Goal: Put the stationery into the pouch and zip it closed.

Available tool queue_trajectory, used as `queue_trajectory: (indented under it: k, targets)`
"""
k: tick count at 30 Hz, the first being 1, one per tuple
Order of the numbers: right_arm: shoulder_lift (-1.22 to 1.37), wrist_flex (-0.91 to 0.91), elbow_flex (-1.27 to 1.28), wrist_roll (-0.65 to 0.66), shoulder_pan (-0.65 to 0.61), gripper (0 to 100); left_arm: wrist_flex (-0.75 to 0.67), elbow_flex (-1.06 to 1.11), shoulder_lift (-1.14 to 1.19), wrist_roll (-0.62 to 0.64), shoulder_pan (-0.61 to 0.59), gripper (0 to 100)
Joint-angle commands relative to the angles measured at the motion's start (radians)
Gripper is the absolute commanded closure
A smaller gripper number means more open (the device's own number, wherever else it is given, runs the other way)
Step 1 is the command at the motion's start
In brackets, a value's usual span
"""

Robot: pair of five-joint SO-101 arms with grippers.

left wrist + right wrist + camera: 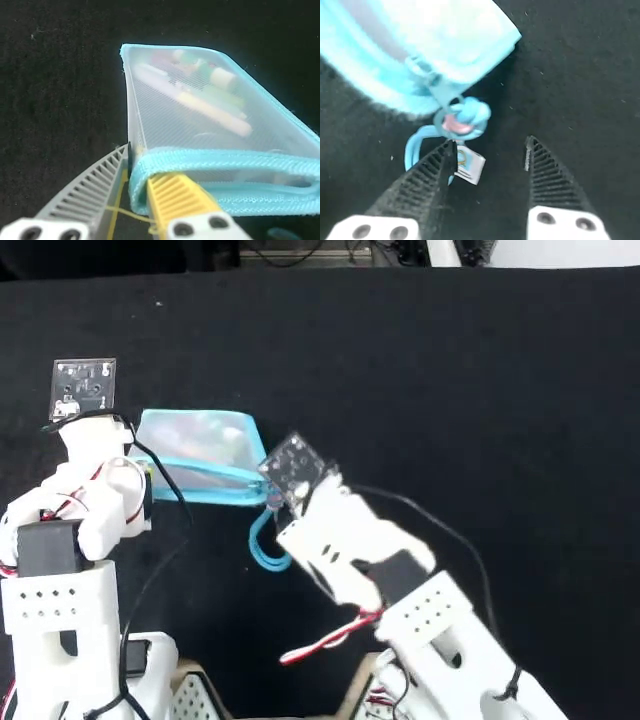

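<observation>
Step in hand: zipping. All visible stationery [210, 100] inside mesh pouch [200, 445], which lies at 10 o'clock on bench [450, 370]. Left gripper [137, 167] clamped on pouch's zip-band corner, anchoring it. Right gripper [490, 145] wide open and empty, hovering by zip pull [455, 124] and strap loop [265, 545] at pouch's 4 o'clock corner. Zip still open, but blurred. Next move: centre the pull between the jaws, pinch it, draw along band against left hold.

Stationery [210, 102] inside pouch [200, 445] on table [450, 370]; left claw [140, 167] clamps one end, right claw [490, 147] beside strap [262, 540] opposite.
</observation>
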Motion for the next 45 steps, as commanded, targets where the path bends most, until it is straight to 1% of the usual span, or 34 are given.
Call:
queue_trajectory:
  k: [1, 4, 7, 9, 13, 16, 19, 20, 21, 23, 24, 25, 27, 31, 35, 39, 43, 45]
  targets:
    - [-0.058, -0.161, 0.071, -0.069, -0.04, 78.5, -0.003, -0.022, -0.008, 0.005, -0.01, 97]
    - [-0.061, -0.262, 0.117, -0.117, -0.04, 77.5, -0.003, -0.022, -0.008, 0.005, -0.01, 97]
    - [-0.048, -0.338, 0.143, -0.192, -0.041, 71.4, -0.003, -0.022, -0.008, 0.005, -0.01, 97]
    - [-0.03, -0.368, 0.145, -0.224, -0.041, 69.8, -0.003, -0.022, -0.008, 0.005, -0.01, 97]
    - [0.035, -0.445, 0.145, -0.233, -0.041, 73.1, -0.003, -0.024, -0.008, 0.005, -0.01, 97]
    - [0.104, -0.497, 0.14, -0.233, -0.061, 73.7, -0.003, -0.024, -0.008, 0.005, -0.01, 97]
    - [0.151, -0.502, 0.116, -0.229, -0.064, 74.7, -0.003, -0.024, -0.008, 0.005, -0.01, 97]
    - [0.153, -0.499, 0.108, -0.227, -0.06, 77.8, -0.003, -0.022, -0.008, 0.005, -0.01, 97]
    - [0.147, -0.485, 0.097, -0.224, -0.055, 83.0, -0.003, -0.021, -0.008, 0.005, -0.01, 97]
    - [0.108, -0.457, 0.091, -0.184, -0.037, 96.6, -0.003, -0.021, -0.008, 0.005, -0.01, 97]
    - [0.074, -0.443, 0.096, -0.16, -0.028, 99.4, -0.003, -0.019, -0.008, 0.005, -0.01, 97]
    - [0.031, -0.414, 0.099, -0.146, -0.017, 96.6, -0.003, -0.019, -0.008, 0.005, -0.01, 97]
    - [-0.073, -0.318, 0.093, -0.13, 0.003, 99.0, -0.003, -0.018, -0.008, 0.005, -0.005, 97]
    - [-0.32, -0.135, 0.073, -0.129, 0.041, 98.8, -0.005, -0.025, -0.008, 0.008, -0.002, 97]
    - [-0.481, -0.04, 0.062, -0.127, 0.051, 98.8, -0.044, -0.025, -0.008, 0.011, -0.002, 97]
    - [-0.469, -0.017, 0.01, -0.127, 0.048, 98.8, -0.058, -0.042, -0.008, 0.011, 0.018, 97]
    - [-0.363, -0.003, -0.117, -0.129, 0.046, 98.8, -0.012, -0.091, 0.003, 0.005, 0.124, 97]
    - [-0.295, 0.043, -0.202, -0.129, 0.044, 98.8, -0.006, -0.114, 0.003, 0.003, 0.17, 96]
